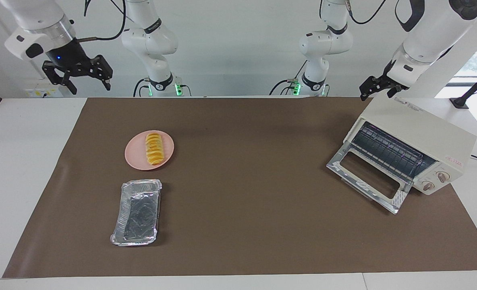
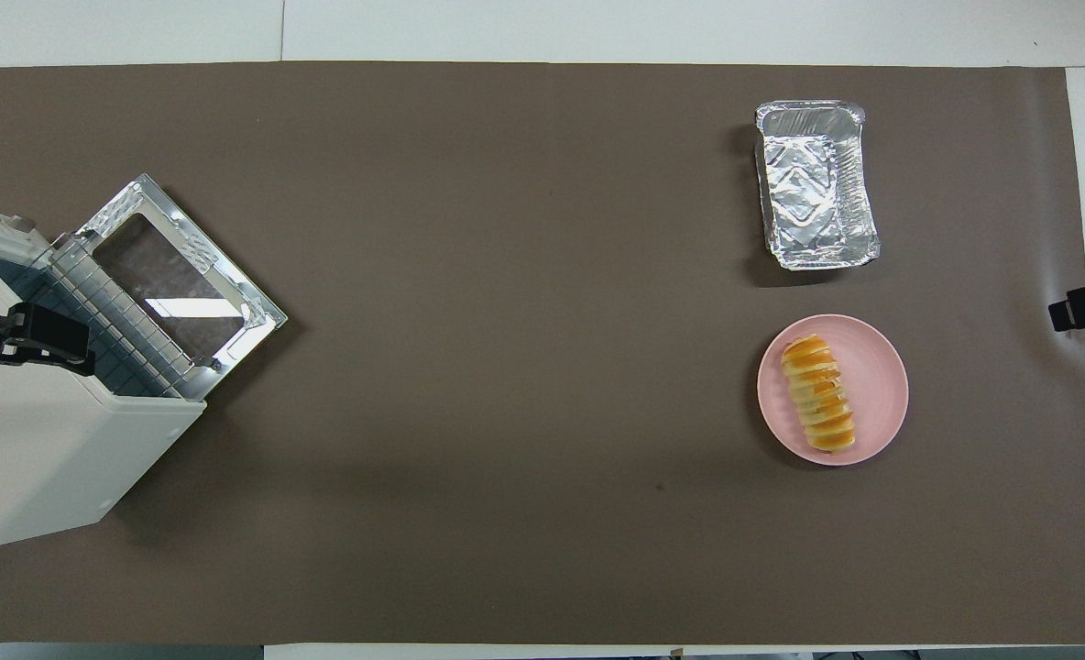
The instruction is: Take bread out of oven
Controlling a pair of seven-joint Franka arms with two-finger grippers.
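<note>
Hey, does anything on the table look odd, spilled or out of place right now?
Nothing spilled or damaged. The oven sits askew with its door down and rack bare; the bread lies on the pink plate, foil tray empty beside it.

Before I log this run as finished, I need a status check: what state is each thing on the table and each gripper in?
oven: door dropped open, rack bare.
bread: out of the oven, lying on the pink plate.
foil tray: empty, on the mat.
left gripper: open, empty, over the oven's top.
right gripper: open, empty, raised off the mat's edge.
</note>
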